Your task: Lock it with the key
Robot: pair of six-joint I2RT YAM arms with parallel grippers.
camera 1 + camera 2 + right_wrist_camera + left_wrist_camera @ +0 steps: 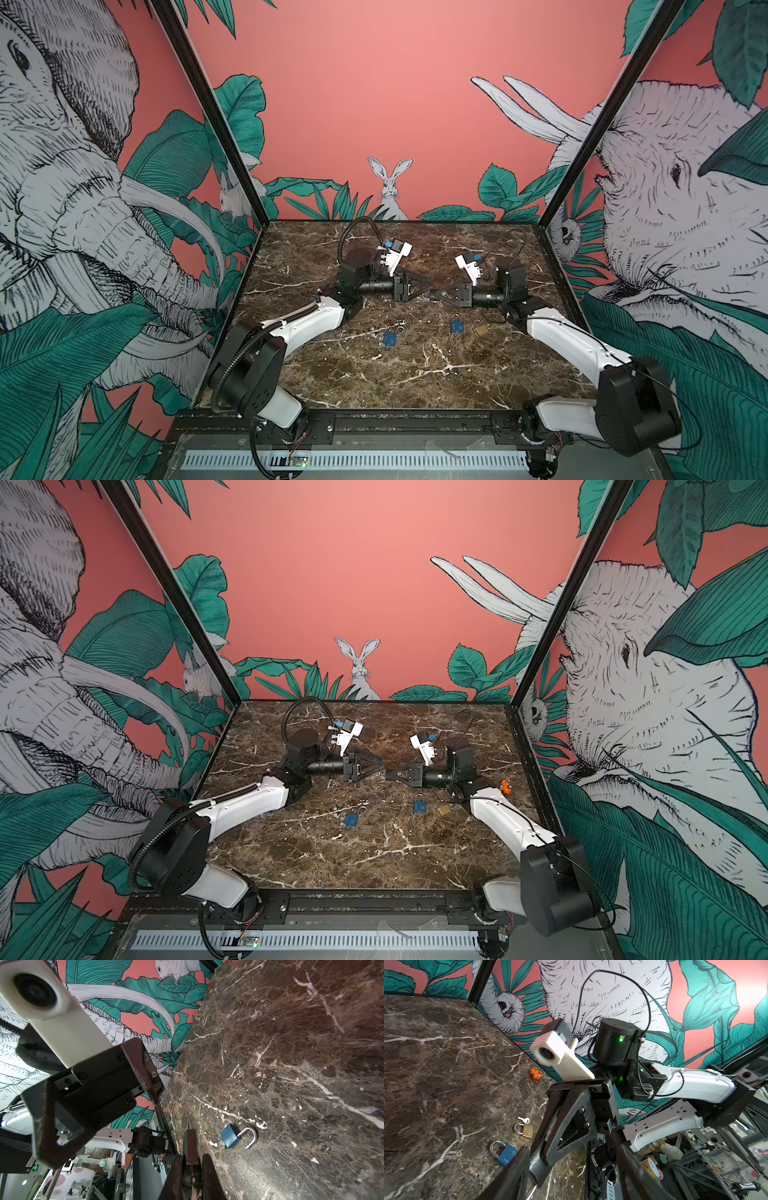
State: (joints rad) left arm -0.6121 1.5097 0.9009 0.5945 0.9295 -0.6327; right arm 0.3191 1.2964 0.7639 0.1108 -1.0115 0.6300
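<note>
Open blue padlock (229, 1138): lies flat on the marble tabletop (374, 382), shackle swung clear of the body, with a small ring (222, 1145) at the base of the body. In both top views it is the leftmost of three padlocks (389, 340) (350, 819) set in a loose row toward the front of the table. Closed blue padlock (506, 1155): lies in the middle of the row, shackle seated, with a toothed key (506, 1141) just beside its body. Brass padlock (527, 1131): lies at the right of the row, near the closed blue padlock, shackle seated, with a silver key (524, 1120) just beside the shackle. Right gripper (388, 774): held above the table behind the row, fingers pressed together, pinching a silvery metal piece (532, 1191) at the tip. Only a curved edge of this piece shows, so whether it is a key cannot be told. Left gripper (380, 764): faces the right gripper tip to tip, fingers spread, holding nothing. The left wrist view shows the tip of the right gripper between these spread fingers. Small orange object (536, 1073): rests on the tabletop close to the right wall, well apart from the padlocks.
</note>
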